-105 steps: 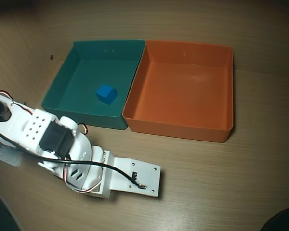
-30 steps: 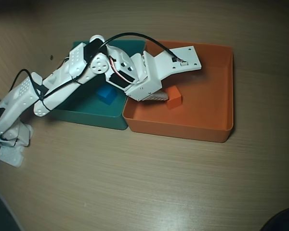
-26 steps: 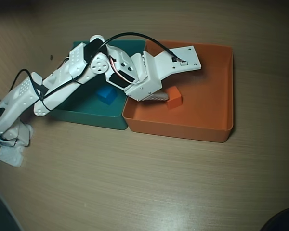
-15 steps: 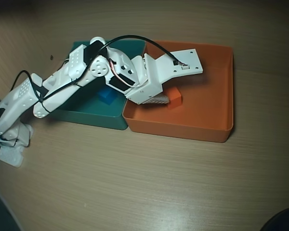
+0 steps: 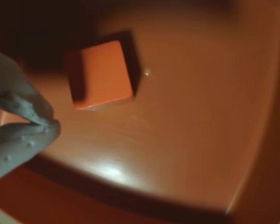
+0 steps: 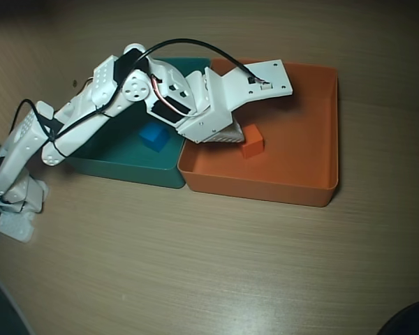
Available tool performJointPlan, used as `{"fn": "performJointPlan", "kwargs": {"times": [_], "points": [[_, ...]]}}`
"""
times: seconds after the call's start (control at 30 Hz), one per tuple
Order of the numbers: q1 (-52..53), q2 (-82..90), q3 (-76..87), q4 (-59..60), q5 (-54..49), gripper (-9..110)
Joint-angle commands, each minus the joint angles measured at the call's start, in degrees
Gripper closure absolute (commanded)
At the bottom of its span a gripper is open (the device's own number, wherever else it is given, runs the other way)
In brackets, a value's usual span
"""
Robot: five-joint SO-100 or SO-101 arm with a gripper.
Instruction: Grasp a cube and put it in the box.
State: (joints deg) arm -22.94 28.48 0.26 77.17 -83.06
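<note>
The small orange cube (image 5: 105, 74) lies free on the floor of the orange box (image 5: 186, 140), apart from my gripper. In the wrist view my gripper (image 5: 50, 123) enters from the left edge, its two white fingertips meeting with nothing between them, below and left of the cube. In the overhead view the cube (image 6: 252, 142) sits in the left half of the orange box (image 6: 314, 178). My gripper (image 6: 232, 134) hangs just left of the cube inside the box, mostly hidden under the white wrist.
A teal tray (image 6: 126, 167) stands against the box's left wall, with a small blue cube (image 6: 153, 137) in it, partly under my arm. The arm's base (image 6: 14, 202) is at the left edge. Wooden tabletop (image 6: 216, 265) lies in front.
</note>
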Motion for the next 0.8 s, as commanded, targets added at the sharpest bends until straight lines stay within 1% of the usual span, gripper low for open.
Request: {"fn": "performJointPlan", "kwargs": {"times": [0.0,0.17,0.3,0.5,0.77], "points": [[0.2,6.9,-0.6,-0.6,0.4,107],[1.8,9.6,0.9,-0.6,-0.6,107],[2.8,16.6,9.1,-0.6,-0.8,107],[6.7,32.4,30.3,-0.7,-0.9,107],[16.3,58.2,62.1,-0.7,-1.0,107]]}}
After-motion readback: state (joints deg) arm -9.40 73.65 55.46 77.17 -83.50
